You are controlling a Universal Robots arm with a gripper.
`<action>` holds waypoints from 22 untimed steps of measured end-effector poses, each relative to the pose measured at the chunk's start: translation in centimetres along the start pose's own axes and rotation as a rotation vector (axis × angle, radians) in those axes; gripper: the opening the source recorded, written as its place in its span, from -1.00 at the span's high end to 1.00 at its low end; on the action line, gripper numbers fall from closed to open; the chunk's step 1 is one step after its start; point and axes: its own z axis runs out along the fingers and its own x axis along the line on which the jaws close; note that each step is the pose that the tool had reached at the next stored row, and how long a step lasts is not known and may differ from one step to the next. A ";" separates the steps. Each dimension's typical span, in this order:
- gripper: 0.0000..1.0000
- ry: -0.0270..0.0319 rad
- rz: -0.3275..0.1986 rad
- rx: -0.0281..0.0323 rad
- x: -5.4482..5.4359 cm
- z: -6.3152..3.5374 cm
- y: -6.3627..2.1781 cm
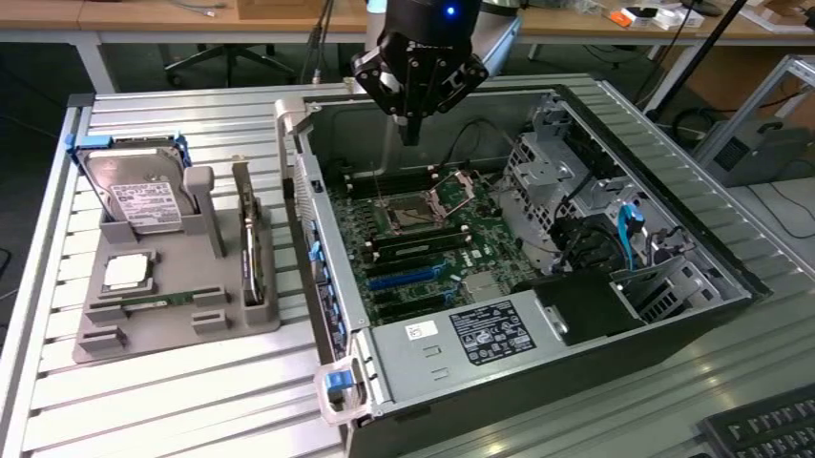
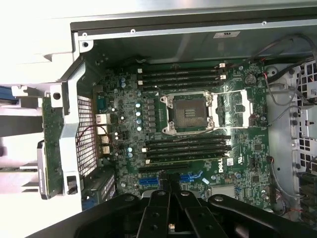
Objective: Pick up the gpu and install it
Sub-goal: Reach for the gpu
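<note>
Above the open computer case, well apart from the grey holder, the gripper hangs empty, fingers pressed together; the gpu stands on edge in that holder; descending here would likely strike the bare CPU socket

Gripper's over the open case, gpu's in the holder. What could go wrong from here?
1. The shut gripper hangs empty above the motherboard; dropping lower could strike the bare CPU socket.
2. The gpu stands on edge in the gray holder, close to the case wall; a grasp there may clip it.
</note>
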 end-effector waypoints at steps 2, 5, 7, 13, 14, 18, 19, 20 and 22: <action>0.79 0.0000 0.000 0.0000 0.1 0.00 0.00; 0.79 0.0000 0.000 0.0000 0.2 0.00 -0.01; 0.79 0.0000 0.000 0.0000 0.2 -0.01 -0.02; 0.79 0.0000 0.000 0.0000 0.4 -0.01 -0.03; 0.79 0.0000 0.000 0.0000 0.4 -0.01 -0.03; 0.79 0.0000 0.000 0.0000 0.5 -0.02 -0.04; 0.79 0.0000 0.000 0.0000 0.6 -0.02 -0.04; 0.79 0.0000 0.000 -0.0001 0.6 -0.01 -0.05; 0.79 0.0000 0.000 0.0000 0.7 -0.02 -0.05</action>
